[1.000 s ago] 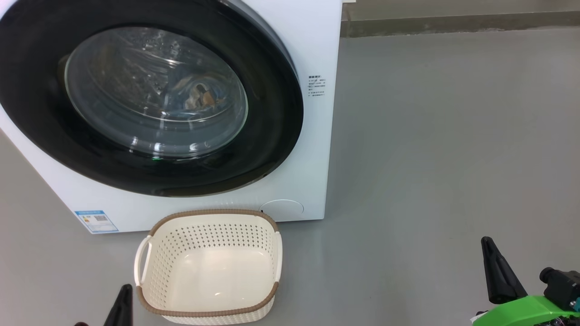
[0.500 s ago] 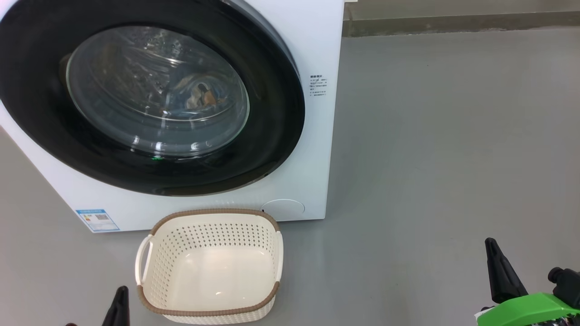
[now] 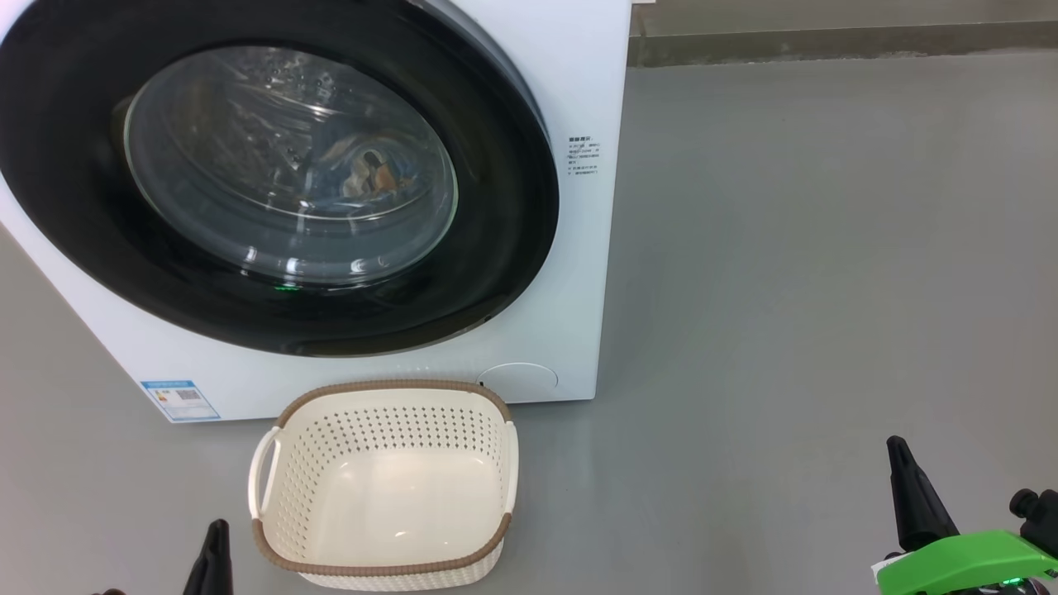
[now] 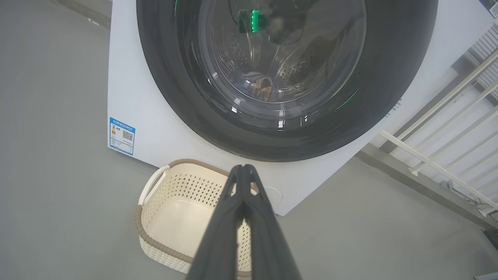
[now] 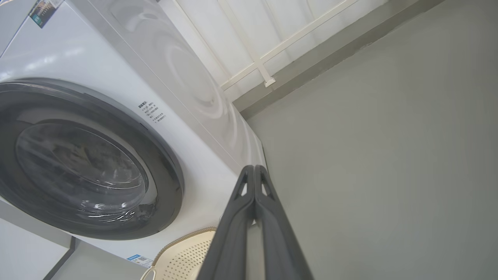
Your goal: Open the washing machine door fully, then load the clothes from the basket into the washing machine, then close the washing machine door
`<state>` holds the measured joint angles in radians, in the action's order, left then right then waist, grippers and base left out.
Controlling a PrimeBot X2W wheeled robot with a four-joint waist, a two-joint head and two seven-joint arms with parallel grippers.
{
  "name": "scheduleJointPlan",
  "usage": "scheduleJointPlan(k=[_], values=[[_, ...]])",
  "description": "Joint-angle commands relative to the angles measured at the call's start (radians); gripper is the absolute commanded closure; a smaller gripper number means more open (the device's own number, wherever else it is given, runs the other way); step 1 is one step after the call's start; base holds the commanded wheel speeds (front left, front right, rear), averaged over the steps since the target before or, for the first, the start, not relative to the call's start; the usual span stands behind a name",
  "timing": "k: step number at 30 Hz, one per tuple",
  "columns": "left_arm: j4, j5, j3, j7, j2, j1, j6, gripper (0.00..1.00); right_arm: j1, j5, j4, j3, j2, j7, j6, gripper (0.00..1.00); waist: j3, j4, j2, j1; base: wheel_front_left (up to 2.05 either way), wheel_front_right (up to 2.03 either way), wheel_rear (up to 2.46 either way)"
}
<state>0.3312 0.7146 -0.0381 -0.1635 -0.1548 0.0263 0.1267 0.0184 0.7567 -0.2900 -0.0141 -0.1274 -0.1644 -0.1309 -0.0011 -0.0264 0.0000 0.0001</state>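
Note:
The washing machine stands on the floor with its round black-rimmed door shut against the front. Through the glass I see the clothes lying inside the drum, blue with orange and cream. The cream basket sits on the floor just in front of the machine with nothing in it. My left gripper is shut at the bottom left beside the basket, holding nothing. My right gripper is shut at the lower right over bare floor. The left wrist view shows the shut fingers over the basket, below the door.
Grey floor stretches to the right of the machine up to a wall base. A white railing stands behind the machine's right side. A blue label marks the machine's lower left corner.
Both grippers have stayed at about the same height in the head view. The whole picture has shifted a little to the right, so the camera moved. Door, clothes and basket stay as they were.

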Motion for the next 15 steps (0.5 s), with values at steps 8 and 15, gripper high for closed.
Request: scheduleJointPlan(k=[8,15], values=[[-0.035,0.092,0.03,0.029,-0.002,-0.048,0.001,1.0,-0.052,0.092,0.029,-0.015,-0.003,0.028,0.0,1.0,0.0,0.002,0.0,0.0,0.0,0.0,0.0],[-0.04,0.158,0.04,0.05,0.007,-0.055,0.002,1.0,-0.059,0.155,0.03,-0.022,0.003,0.049,0.0,1.0,0.001,0.004,0.0,0.0,0.0,0.0,0.0]])
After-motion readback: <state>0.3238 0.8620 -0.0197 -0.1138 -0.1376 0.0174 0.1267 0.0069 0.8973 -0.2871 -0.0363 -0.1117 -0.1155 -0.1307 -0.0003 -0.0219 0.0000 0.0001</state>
